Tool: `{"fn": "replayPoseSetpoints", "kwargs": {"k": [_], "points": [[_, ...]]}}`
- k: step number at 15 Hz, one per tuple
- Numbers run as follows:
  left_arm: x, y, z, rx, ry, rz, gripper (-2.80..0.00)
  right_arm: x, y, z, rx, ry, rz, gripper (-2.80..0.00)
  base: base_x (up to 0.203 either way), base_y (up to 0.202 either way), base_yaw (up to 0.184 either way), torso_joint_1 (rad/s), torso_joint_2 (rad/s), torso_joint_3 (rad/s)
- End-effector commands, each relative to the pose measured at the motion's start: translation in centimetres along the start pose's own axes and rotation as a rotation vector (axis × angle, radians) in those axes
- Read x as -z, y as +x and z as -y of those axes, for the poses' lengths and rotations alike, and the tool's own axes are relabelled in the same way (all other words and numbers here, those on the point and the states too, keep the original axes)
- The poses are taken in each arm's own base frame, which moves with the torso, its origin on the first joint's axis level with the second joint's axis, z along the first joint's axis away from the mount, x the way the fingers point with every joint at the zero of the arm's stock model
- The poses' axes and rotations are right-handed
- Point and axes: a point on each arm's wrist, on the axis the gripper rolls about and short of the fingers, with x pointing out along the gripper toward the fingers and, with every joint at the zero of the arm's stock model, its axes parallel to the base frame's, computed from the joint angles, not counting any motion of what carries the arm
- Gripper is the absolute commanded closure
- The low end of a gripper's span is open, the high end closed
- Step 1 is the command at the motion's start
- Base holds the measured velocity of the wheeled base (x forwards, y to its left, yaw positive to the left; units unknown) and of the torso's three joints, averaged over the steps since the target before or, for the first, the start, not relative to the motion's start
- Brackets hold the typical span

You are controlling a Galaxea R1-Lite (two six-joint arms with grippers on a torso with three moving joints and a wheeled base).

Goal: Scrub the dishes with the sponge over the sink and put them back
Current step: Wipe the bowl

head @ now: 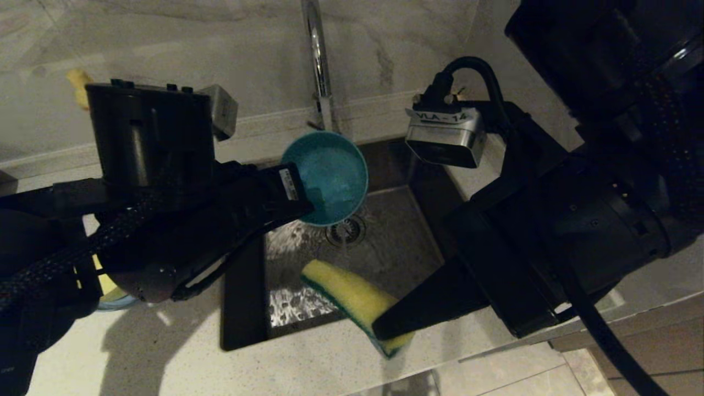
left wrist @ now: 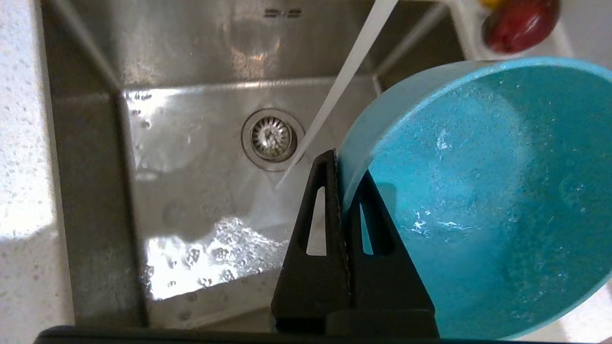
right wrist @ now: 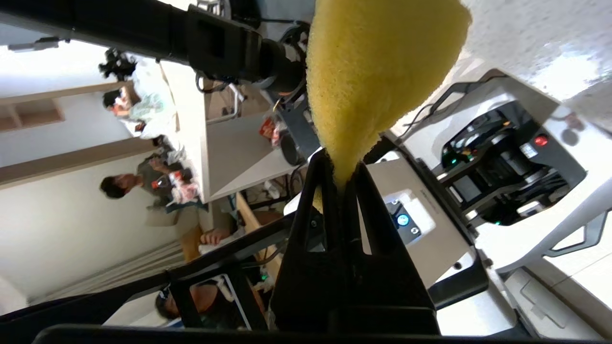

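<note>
Clearly the left gripper (left wrist: 340,191) is clamped on the rim of the teal-blue bowl (left wrist: 478,191), one finger outside the wall and one inside, so the bowl hangs tilted with its open side turned up toward the head camera. It is held above the sink (head: 396,242), near the basin's far edge and just in front of the tap (head: 319,60). A thin stream of water (left wrist: 344,76) runs past the bowl's rim without touching it and lands by the drain strainer (left wrist: 271,138); the basin floor shines wet.

Over the sink's near edge, the right gripper (right wrist: 342,174) pinches one end of the sponge (right wrist: 377,67), squeezing it narrow between the closed fingers while the rest flares out wide. From the head view the sponge (head: 352,297) slants across that edge, yellow face up, its dark green face along the underside, its free end over the basin.

At the counter's left edge, mostly hidden behind the left arm, sits what may be the yellow bowl on the light-blue plate (head: 113,297).
</note>
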Motion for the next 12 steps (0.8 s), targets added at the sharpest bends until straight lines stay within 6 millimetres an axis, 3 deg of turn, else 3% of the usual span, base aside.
{"fn": "replayPoseSetpoints", "kwargs": {"k": [1,7,12], "points": [[0.9,0.2,0.1,-0.001,0.007,-0.012,0.00,-0.1,0.6,0.3,-0.001,0.018,-0.021,0.00,0.000,0.000,0.000,0.000,0.00,0.000],[2.1,-0.1,-0.3,0.053,0.010,0.115,0.00,-1.5,1.4,1.3,-0.006,0.080,0.034,0.00,0.000,0.000,0.000,0.000,0.00,0.000],[3.0,-0.5,-0.3,0.079,0.012,0.134,0.00,-3.3,0.8,1.9,-0.042,0.153,0.154,0.00,0.000,0.000,0.000,0.000,0.00,0.000]]}}
